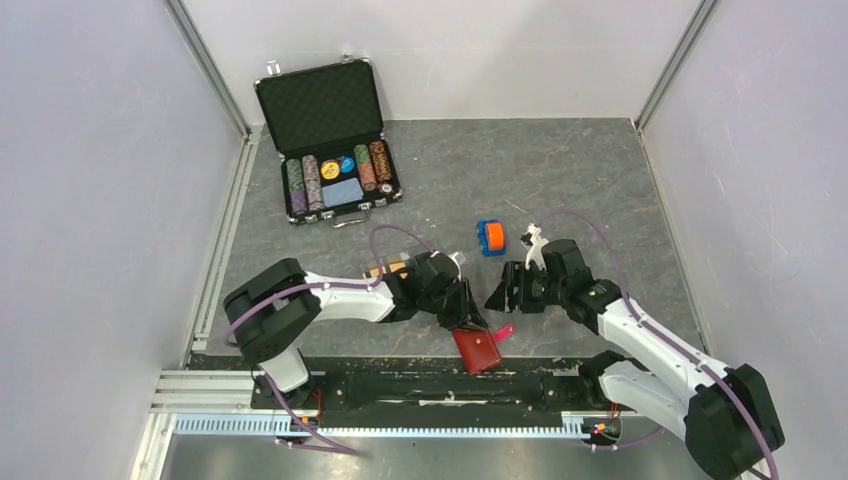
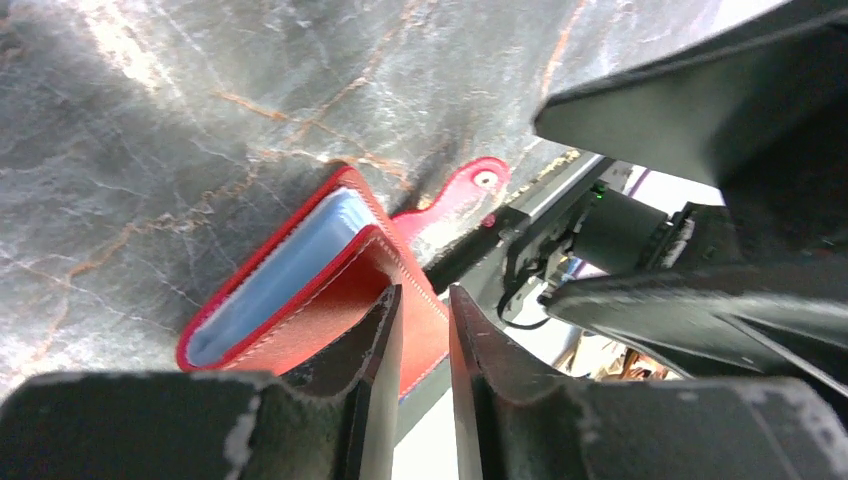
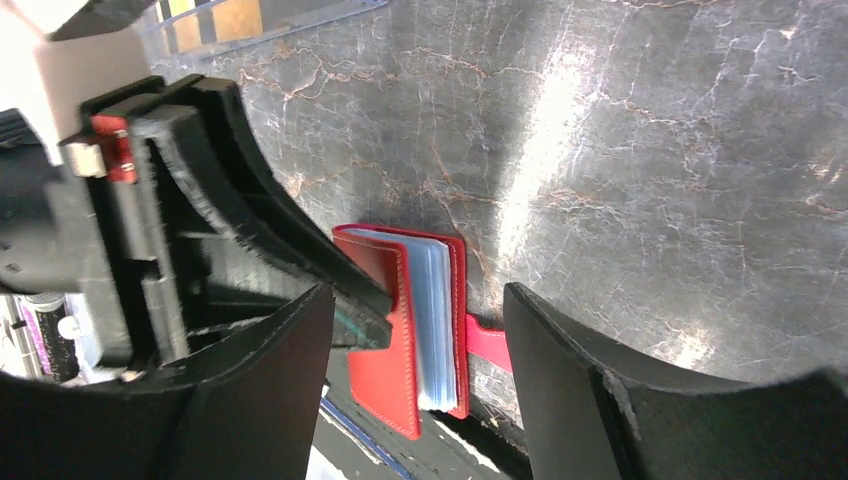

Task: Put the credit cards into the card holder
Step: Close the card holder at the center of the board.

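Orange-gold credit cards lie in a clear tray, mostly hidden behind my left arm; in the right wrist view the cards show at the top edge. My left gripper has its jaws a narrow gap apart at the front cover of a red snap-tab wallet. Whether they pinch that cover is unclear. My right gripper is open, its fingers beyond the half-open wallet and not touching it.
The wallet hangs over the table's near edge above the black rail. An open black chip briefcase stands at the back left. A small blue and orange object lies just beyond my right gripper.
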You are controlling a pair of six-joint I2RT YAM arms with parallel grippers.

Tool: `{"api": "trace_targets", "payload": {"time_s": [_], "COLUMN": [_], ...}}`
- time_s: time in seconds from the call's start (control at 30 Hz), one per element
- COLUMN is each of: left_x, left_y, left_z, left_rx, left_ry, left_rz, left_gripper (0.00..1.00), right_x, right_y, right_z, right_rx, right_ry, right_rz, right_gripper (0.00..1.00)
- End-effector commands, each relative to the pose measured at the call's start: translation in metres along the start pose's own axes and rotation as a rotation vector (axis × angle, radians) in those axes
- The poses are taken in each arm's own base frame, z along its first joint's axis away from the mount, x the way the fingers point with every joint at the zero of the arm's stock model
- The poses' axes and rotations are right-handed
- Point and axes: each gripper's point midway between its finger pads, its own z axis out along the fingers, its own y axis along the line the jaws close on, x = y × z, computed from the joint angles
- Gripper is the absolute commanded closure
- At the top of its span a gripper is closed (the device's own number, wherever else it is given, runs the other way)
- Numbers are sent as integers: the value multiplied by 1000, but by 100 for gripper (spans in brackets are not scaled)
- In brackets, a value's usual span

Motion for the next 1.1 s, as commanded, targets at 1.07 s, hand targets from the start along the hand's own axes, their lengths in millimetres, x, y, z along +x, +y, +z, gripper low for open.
{"api": "trace_targets", "payload": {"time_s": [1.07], "left_x": [20], "left_y": [18], "left_z": [-33], "left_rx": [-170], "left_ry": [54], "left_rz": [203], "left_gripper": [62], "right_x": [63], "right_y": [-18], "right_z": [5], "right_rx": [-58], "right_ry": [252], "right_rz": [-49], "right_gripper": [23]}}
